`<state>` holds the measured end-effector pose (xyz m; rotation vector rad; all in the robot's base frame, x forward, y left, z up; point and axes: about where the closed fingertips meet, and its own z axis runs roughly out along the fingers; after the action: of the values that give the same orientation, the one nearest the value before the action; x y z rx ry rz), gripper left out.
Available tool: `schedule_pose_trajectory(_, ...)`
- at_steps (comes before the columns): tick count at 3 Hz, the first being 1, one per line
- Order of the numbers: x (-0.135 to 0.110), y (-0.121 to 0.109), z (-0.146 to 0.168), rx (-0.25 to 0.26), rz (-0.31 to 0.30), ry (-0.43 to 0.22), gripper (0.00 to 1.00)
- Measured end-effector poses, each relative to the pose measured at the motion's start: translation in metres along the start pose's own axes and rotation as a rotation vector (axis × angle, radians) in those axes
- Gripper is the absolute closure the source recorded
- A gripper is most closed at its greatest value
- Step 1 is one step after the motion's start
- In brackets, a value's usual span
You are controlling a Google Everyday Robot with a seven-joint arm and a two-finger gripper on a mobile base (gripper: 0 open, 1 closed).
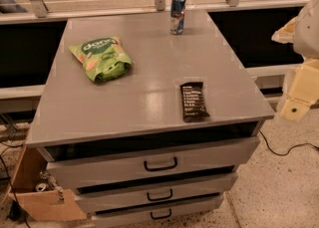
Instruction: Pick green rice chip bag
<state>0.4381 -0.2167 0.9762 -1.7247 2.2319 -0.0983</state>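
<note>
While the gripper [299,90], open and empty, is held well right of the green rice chip bag [101,58], the brown bar wrapper [194,101] between could be struck.

Table [149,97] top reads smooth grey, painted-looking, with a soft sheen catching the light. The green rice chip bag [101,57] is crinkled, glossy film. The dark bar wrapper [194,101] looks flatter and faintly shiny. The drink can [177,14] is bright metal. At the right edge, beside the table, the tool [299,90] shows matt cream plastic. Speckled stone-like floor [279,187], dull brown cardboard [40,204] lower left.
</note>
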Motion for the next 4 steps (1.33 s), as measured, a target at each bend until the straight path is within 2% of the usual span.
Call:
schedule_pose_trajectory(1, 0.000, 0.000, 0.000, 0.000, -0.001, -0.001, 0.00)
schedule_pose_trajectory(2, -0.042, -0.017, 0.012, -0.003, -0.076, -0.091, 0.00)
schedule_pose_trajectory(3, -0.117, -0.043, 0.032, -0.013, -0.178, -0.218, 0.00)
schedule_pose_trajectory(4, -0.201, -0.058, 0.053, -0.053, -0.267, -0.364, 0.00)
